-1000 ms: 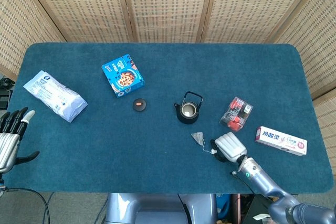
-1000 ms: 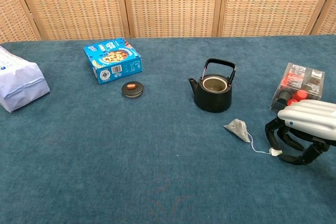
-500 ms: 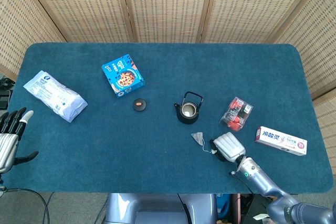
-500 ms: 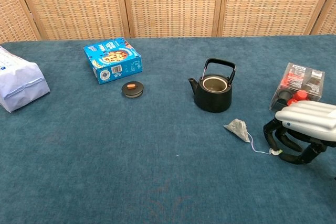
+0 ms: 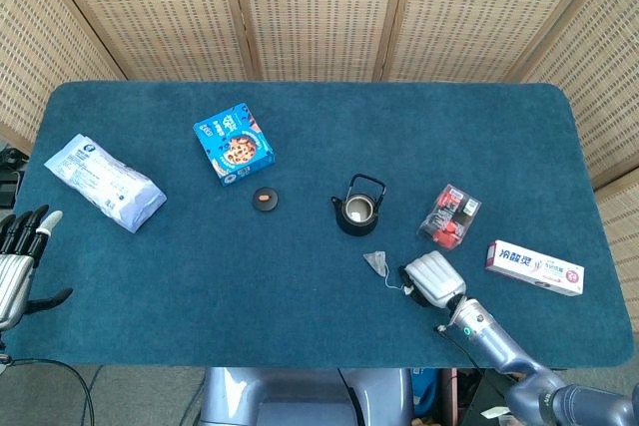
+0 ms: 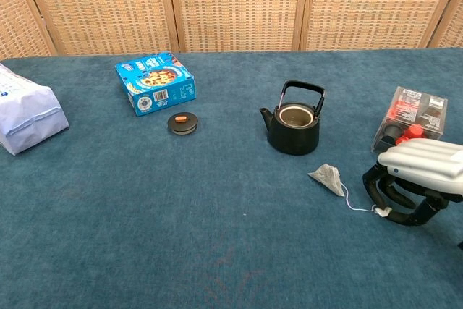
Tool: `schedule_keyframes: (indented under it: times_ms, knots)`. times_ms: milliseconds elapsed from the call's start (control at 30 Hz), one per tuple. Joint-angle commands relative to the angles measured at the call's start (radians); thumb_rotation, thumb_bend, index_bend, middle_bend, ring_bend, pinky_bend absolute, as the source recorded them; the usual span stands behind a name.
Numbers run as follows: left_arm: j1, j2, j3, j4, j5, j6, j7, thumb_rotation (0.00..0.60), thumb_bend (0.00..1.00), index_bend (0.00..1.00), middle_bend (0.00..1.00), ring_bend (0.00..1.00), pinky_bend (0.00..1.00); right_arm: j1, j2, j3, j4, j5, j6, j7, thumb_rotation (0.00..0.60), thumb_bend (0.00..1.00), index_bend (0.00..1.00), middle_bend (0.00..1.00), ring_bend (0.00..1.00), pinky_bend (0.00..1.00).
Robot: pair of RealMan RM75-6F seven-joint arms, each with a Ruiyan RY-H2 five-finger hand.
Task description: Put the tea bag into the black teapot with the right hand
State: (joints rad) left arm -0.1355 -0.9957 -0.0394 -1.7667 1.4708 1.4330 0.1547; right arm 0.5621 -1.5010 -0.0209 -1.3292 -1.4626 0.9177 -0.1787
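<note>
The black teapot (image 5: pixel 357 209) (image 6: pixel 293 124) stands open near the table's middle, and its lid (image 5: pixel 264 199) (image 6: pixel 182 121) lies to the left of it. The tea bag (image 5: pixel 376 262) (image 6: pixel 328 178) lies flat on the blue cloth just in front and to the right of the pot. Its string runs right to a small tag. My right hand (image 5: pixel 432 278) (image 6: pixel 419 179) arches over that tag, fingers curled down, and pinches it against the cloth. My left hand (image 5: pixel 18 261) hangs off the table's left edge with fingers spread and nothing in it.
A blue cookie box (image 5: pixel 234 143) and a white bag (image 5: pixel 104 182) lie at the left. A clear pack with red items (image 5: pixel 449 215) (image 6: pixel 415 116) sits just behind my right hand. A toothpaste box (image 5: pixel 534 267) lies at the right.
The right hand's fingers have closed slightly around the tag and shifted it a touch to the right. The tea bag itself has not moved. The left hand has barely moved.
</note>
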Motion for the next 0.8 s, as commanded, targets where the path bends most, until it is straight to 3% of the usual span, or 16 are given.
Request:
schedule_keyframes:
  times_ms: [33,800]
  knots:
    - [0.0,0.0,0.0,0.0,0.0,-0.001,-0.001,0.6,0.07,0.0,0.0,0.0,0.0,0.001,0.002,0.0,-0.006,0.003,-0.004,0.004,0.6,0.5,0.6,0.83,0.83,0.87]
    - [0.003,0.001,0.0,-0.001,-0.002,0.0,-0.003,0.6,0.07,0.0,0.0,0.0,0.0,0.003,0.007,0.005,-0.028,0.02,-0.009,0.011,0.6,0.54,0.64,0.84,0.83,0.87]
